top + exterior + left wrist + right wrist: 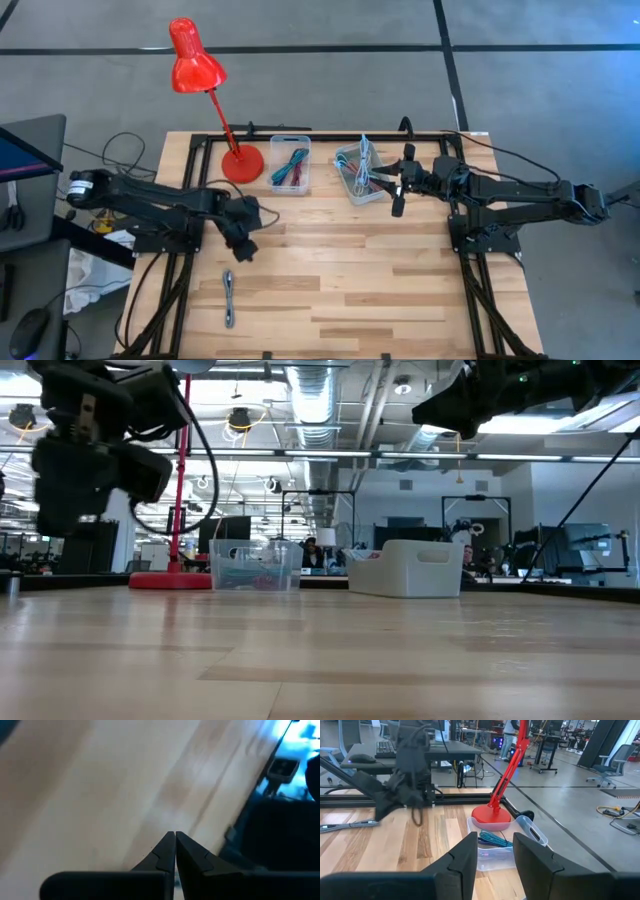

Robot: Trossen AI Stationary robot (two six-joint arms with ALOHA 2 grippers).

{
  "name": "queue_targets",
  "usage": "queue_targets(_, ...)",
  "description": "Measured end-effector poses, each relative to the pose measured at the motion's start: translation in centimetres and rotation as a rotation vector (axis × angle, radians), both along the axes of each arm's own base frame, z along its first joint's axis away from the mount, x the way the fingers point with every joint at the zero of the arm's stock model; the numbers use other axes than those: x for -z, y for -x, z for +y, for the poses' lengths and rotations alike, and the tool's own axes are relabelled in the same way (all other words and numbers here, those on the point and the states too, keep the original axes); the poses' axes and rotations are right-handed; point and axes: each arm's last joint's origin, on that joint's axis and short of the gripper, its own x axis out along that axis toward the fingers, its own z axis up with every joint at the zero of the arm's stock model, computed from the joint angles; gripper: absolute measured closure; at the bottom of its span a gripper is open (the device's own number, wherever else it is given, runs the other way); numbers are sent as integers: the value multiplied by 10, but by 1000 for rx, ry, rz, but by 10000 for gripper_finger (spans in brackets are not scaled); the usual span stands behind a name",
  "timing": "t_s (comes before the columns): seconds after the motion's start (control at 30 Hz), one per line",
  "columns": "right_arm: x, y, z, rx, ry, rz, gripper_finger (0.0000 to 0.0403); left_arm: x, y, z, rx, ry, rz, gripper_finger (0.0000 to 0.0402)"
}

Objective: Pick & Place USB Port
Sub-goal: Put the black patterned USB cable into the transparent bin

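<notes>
A red desk lamp (200, 75) stands with its round base (242, 163) near the far edge of the wooden table (330, 290), left of centre. At the table's left side, a monitor (28, 148) shows, with a computer mouse (30, 330) nearer the front. Beyond the far edge, people sit at desks (312, 552) in the room.

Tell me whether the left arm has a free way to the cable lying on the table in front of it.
Probably yes. The cable lies alone on bare wood, nothing between it and the left pincer, which is shut.
</notes>
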Motion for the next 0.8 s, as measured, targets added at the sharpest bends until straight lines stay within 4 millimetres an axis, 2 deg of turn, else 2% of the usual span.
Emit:
queue_targets(0.3,0,0,0,-1,0,0,285,22,-6,-26,-31,102,292,389)
queue_targets(0.47,0,0,0,-1,0,1,285,31,-6,-37,8,100,369,389)
queue_targets(0.8,3,0,0,-1,-6,30,285,33,-7,-33,-7,108,384,389)
